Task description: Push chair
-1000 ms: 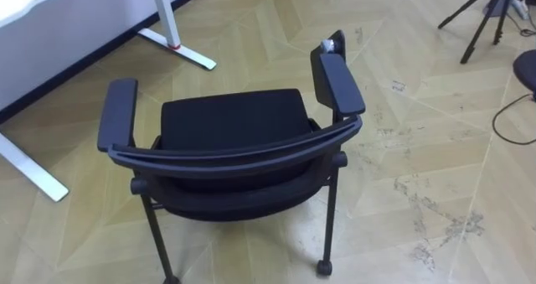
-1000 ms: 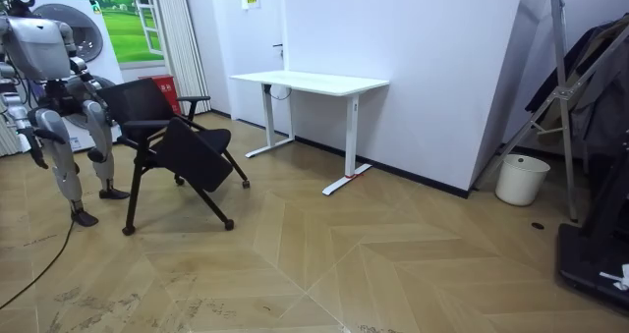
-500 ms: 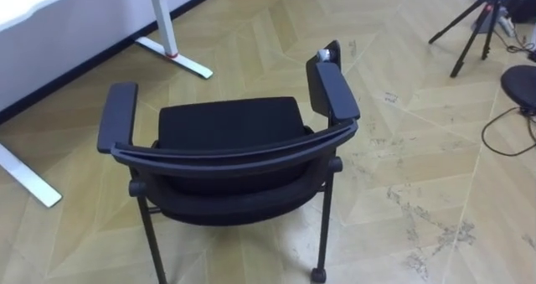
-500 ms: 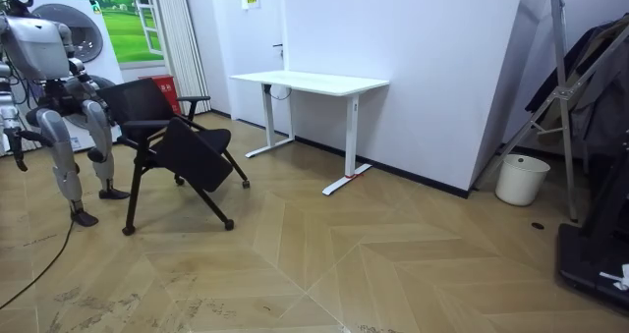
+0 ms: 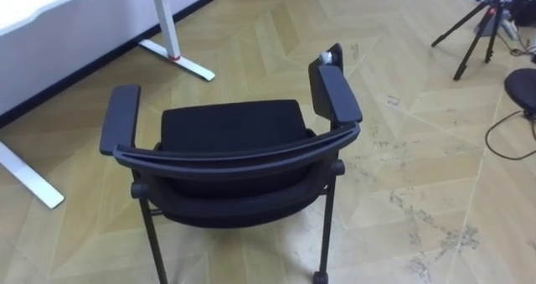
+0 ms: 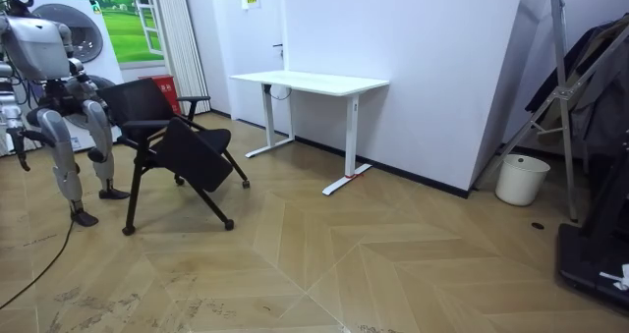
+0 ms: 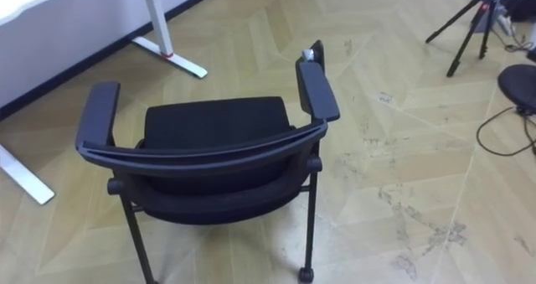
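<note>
A black chair (image 5: 230, 129) with two armrests and a curved backrest stands right below me on the wooden floor, its backrest toward me and its seat facing away. In the room view the chair (image 6: 172, 137) is just to the right of where I stand, upright and close behind it. My right hand (image 6: 20, 161) hangs low behind my body at the room view's left edge, away from the chair and too small to read. Nothing touches the chair.
A white desk (image 6: 310, 80) stands ahead by the wall, with its foot (image 5: 180, 54) beyond the chair's left side. A tripod (image 5: 477, 20) and a dark stool (image 5: 523, 87) with a cable are at the right. A white bin (image 6: 521, 179) sits far off.
In the room view my arm has barely moved. The eye view has shifted slightly with the camera. The chair stands where it was.
</note>
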